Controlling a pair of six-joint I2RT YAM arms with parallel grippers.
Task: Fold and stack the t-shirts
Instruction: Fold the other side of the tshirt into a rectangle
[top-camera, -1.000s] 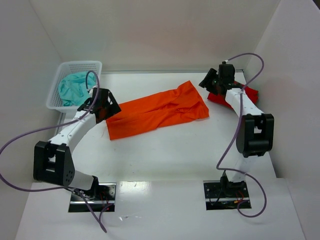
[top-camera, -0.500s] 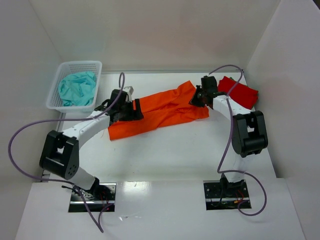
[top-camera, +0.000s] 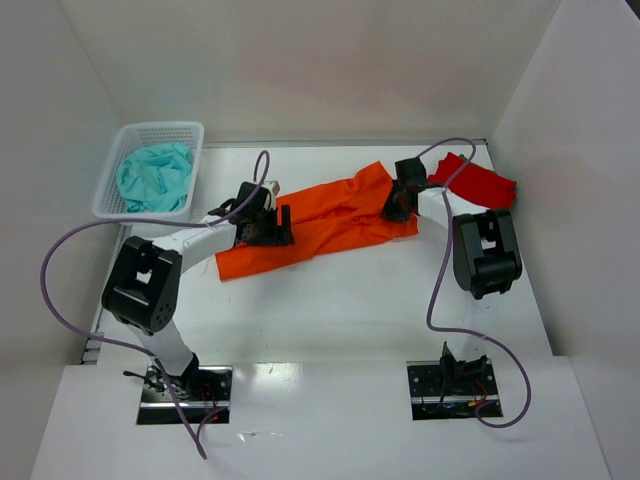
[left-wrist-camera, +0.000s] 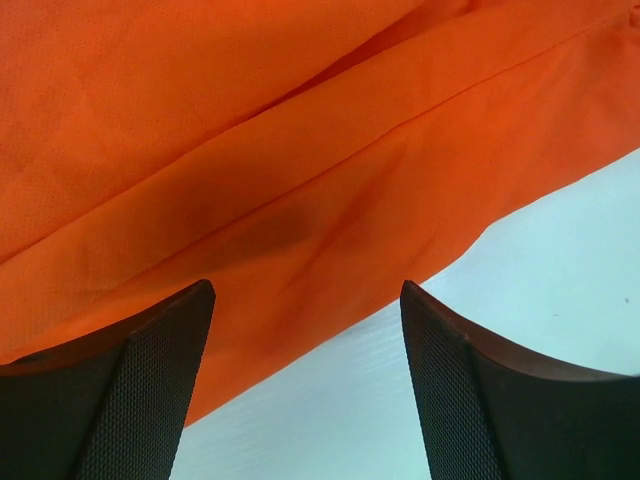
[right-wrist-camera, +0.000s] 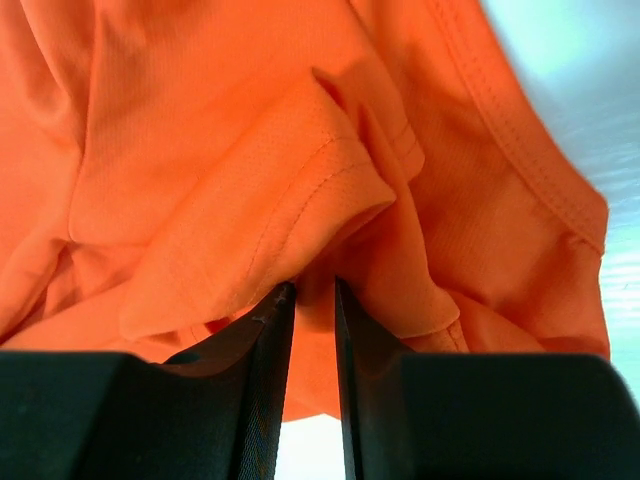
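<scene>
The bright orange t-shirt (top-camera: 330, 215) lies stretched out in a crumpled band across the middle of the table. My left gripper (top-camera: 278, 228) is open over its near left edge; in the left wrist view the left gripper (left-wrist-camera: 305, 290) straddles the cloth's hem (left-wrist-camera: 250, 150) with nothing between its jaws. My right gripper (top-camera: 400, 205) is at the shirt's right end; in the right wrist view the right gripper (right-wrist-camera: 313, 285) is slightly open over the folds of the orange cloth (right-wrist-camera: 200, 150). The deeper red t-shirt (top-camera: 485, 185) lies bunched at the back right, behind the right arm.
A white mesh basket (top-camera: 160, 128) holding a teal cloth (top-camera: 155, 175) stands at the back left. White walls enclose the table (top-camera: 330, 310) on three sides. Purple cables loop beside both arms.
</scene>
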